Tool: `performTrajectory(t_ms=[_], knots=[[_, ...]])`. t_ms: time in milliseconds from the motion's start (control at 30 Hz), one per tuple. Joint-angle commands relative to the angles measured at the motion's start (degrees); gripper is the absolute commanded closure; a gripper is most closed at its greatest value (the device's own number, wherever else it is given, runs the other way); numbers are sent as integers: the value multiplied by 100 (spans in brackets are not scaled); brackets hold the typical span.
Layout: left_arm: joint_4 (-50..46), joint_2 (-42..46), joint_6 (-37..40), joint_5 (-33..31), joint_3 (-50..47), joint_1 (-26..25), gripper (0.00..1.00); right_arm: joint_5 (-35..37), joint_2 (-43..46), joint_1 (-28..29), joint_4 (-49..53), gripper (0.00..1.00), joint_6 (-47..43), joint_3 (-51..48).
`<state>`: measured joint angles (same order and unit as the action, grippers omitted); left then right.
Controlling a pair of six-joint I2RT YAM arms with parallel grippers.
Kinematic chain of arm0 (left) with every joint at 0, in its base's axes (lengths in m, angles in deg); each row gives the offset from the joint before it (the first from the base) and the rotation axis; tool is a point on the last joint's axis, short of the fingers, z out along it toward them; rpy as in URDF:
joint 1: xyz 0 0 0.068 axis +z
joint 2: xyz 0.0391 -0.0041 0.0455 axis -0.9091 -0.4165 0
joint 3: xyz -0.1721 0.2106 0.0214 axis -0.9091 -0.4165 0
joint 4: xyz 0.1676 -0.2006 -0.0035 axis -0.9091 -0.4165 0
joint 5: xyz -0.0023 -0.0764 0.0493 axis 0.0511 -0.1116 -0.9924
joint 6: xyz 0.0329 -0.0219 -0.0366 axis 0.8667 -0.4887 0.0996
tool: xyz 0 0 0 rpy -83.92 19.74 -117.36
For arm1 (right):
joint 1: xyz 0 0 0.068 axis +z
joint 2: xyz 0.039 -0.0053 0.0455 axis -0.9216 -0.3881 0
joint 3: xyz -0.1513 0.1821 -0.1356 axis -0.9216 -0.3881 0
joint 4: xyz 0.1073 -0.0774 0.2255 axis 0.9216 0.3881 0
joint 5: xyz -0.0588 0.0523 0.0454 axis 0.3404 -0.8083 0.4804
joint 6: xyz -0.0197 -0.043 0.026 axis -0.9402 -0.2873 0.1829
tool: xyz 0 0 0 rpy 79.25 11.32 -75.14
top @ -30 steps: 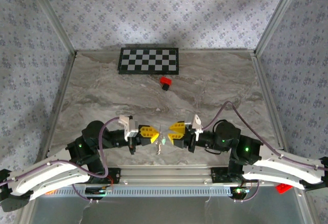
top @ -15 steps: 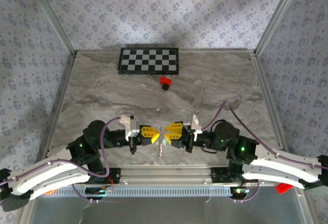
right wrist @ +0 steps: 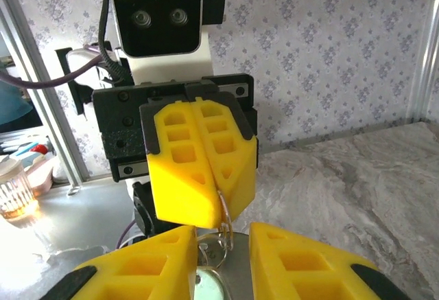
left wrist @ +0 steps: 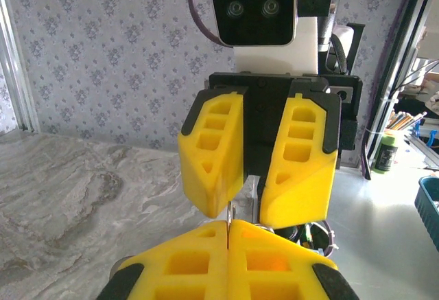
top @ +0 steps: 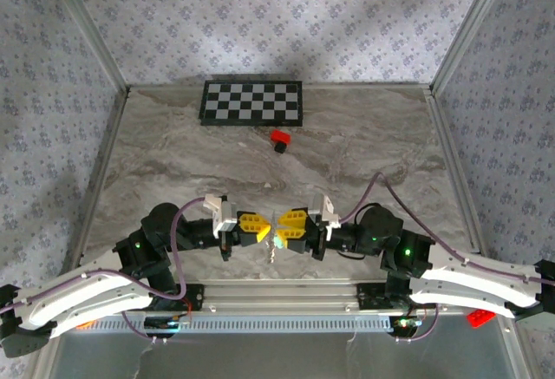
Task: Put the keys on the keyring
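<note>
The thin wire keyring (right wrist: 225, 225) sticks out from the tips of my left gripper (left wrist: 228, 223), which is shut on it. In the top view that gripper (top: 263, 231) meets my right gripper (top: 283, 230) tip to tip near the table's front edge. The key's mint-green head (right wrist: 206, 283) hangs just below the ring, and it shows as a pale green spot (top: 277, 241) between the arms. My right gripper (right wrist: 223, 231) is open, its yellow fingers (right wrist: 295, 266) standing either side of the ring and key without pinching them. Whether the key is threaded on the ring I cannot tell.
A small red block (top: 279, 140) lies on the marble table (top: 364, 153) just in front of a checkerboard (top: 252, 102) at the back. Patterned walls and metal posts close in the sides. A metal rail (top: 277, 294) runs along the near edge.
My right gripper has slid left until its open fingers straddle the ring and key held by the left. The left arm has hardly moved.
</note>
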<state>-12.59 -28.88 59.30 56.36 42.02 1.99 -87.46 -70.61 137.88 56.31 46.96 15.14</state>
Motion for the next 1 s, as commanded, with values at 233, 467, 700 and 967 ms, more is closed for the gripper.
performTrajectory(t_ms=[233, 467, 700, 967], knots=[[263, 36, -11, 175, 266, 5, 100, -46, -17, 56, -156, 81, -99, -39], [232, 49, -17, 203, 260, 5, 100, -113, -55, 55, -100, 85, -99, -23], [201, 38, -1, 183, 260, 3, 100, -214, -81, 54, -13, 91, -127, 22], [104, 48, 37, 146, 266, 3, 100, -402, -226, 65, 228, 97, -154, 181]])
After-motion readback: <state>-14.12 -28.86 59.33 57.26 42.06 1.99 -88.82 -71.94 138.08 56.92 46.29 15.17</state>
